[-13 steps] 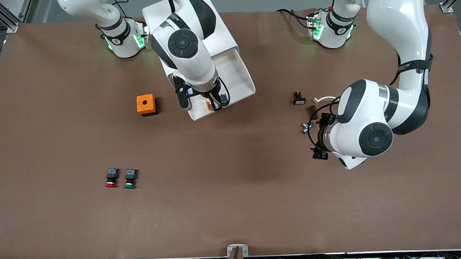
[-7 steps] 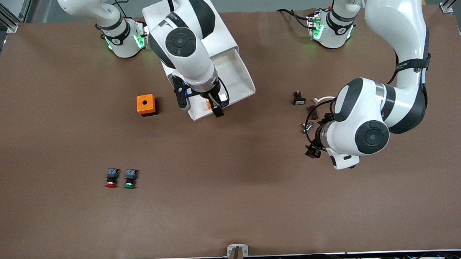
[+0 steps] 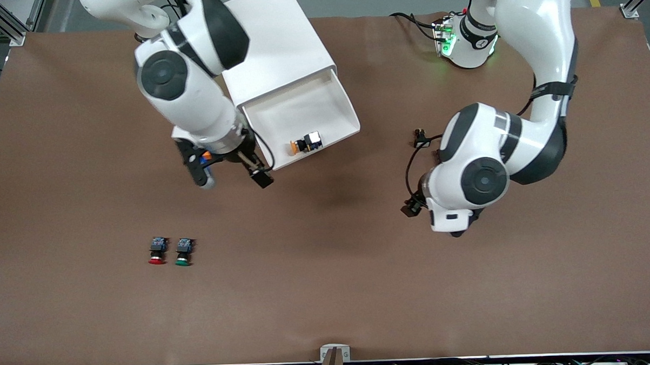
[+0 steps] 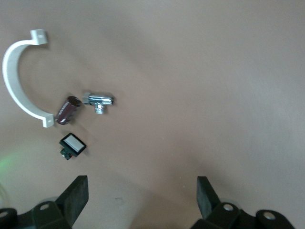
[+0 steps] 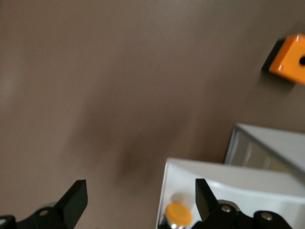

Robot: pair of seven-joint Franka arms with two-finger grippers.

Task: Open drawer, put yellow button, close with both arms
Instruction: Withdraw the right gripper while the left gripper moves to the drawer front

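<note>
Tiny yellow-capped button (image 3: 305, 144) lies in cream-white top drawer (image 3: 346, 112); right gripper (image 3: 233, 172) at its 9 o'clock & left gripper (image 4: 142, 198), both fingers open, should push drawer front squarely together.

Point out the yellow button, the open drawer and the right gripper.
yellow button (image 3: 304, 144): front view, on its body.
drawer (image 3: 293, 114): front view, on the bare tray floor.
right gripper (image 3: 233, 174): front view, midway between its spread fingertips.

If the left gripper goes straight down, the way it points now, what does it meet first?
Probably only the bare table. The left gripper hangs open over brown surface; the small parts, such as the white clip, lie off to one side of its line. Depth is unclear.
</note>
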